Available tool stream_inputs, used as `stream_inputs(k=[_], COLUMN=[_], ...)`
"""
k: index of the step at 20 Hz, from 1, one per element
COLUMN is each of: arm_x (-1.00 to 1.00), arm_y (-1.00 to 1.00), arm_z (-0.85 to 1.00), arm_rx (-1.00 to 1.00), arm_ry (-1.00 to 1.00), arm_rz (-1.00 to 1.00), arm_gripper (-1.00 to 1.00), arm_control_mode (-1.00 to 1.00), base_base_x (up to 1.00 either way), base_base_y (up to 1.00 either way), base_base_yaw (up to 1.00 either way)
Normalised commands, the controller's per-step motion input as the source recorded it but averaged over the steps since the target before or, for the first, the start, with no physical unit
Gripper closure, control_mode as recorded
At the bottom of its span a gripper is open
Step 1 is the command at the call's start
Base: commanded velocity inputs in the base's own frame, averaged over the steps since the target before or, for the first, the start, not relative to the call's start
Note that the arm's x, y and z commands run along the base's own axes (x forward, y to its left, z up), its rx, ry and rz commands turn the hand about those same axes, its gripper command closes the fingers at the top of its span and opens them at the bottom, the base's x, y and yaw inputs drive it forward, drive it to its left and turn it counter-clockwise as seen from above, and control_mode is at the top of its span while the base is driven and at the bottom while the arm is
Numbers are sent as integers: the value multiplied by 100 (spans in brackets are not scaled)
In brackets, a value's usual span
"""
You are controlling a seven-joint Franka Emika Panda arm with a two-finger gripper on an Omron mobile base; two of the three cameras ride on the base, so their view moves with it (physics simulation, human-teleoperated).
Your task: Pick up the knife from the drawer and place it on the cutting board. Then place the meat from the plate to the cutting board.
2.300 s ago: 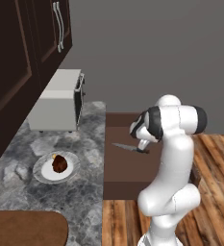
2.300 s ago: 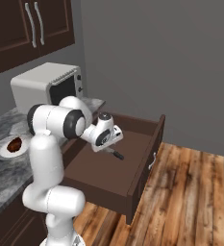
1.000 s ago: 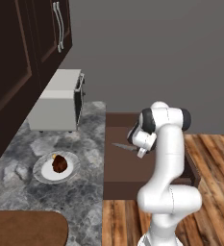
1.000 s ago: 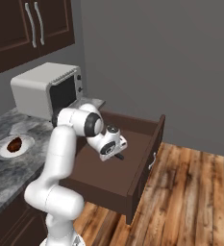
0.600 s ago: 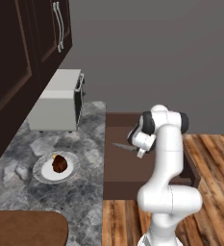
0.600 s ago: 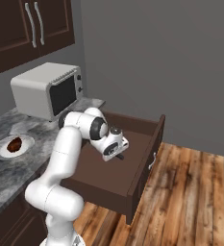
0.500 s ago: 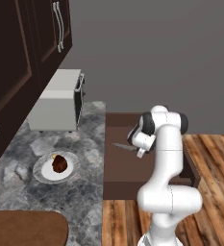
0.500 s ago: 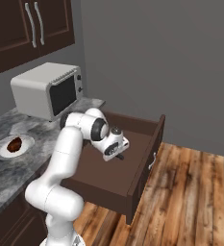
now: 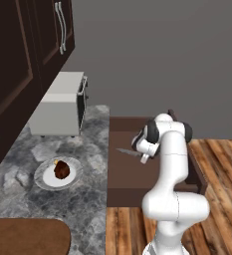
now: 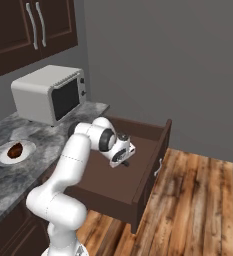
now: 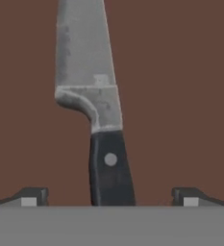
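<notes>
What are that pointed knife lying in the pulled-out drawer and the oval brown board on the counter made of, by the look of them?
The small knife with the pointed grey blade looks like dull, mottled steel, going by its matt grey sheen. Its dark handle shows a pale rivet and seems to be plastic or stained wood. The flat reddish-brown oval cutting board looks like smooth wood, though no grain shows.

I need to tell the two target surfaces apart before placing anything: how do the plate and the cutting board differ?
The plate is round and white; the cutting board is a reddish-brown oval. The plate is smaller, the cutting board larger. The plate carries the meat; the cutting board's visible part is bare. Both lie flat on the counter.
</notes>
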Motion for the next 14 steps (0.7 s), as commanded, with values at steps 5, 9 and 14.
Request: stream_inputs(k=[5,9,14], arm_x=[39,34,11], arm_y=[0,1,11], arm_z=[-35,-46,-52], arm_rx=[0,0,-2], arm_ry=[0,2,-3], arm_rz=[0,0,0], arm_gripper=[-100,100,100], arm_control_mode=[-100,-100,-100], base_base_x=[0,0,0], base_base_y=[0,0,0], base_base_yaw=[0,0,0])
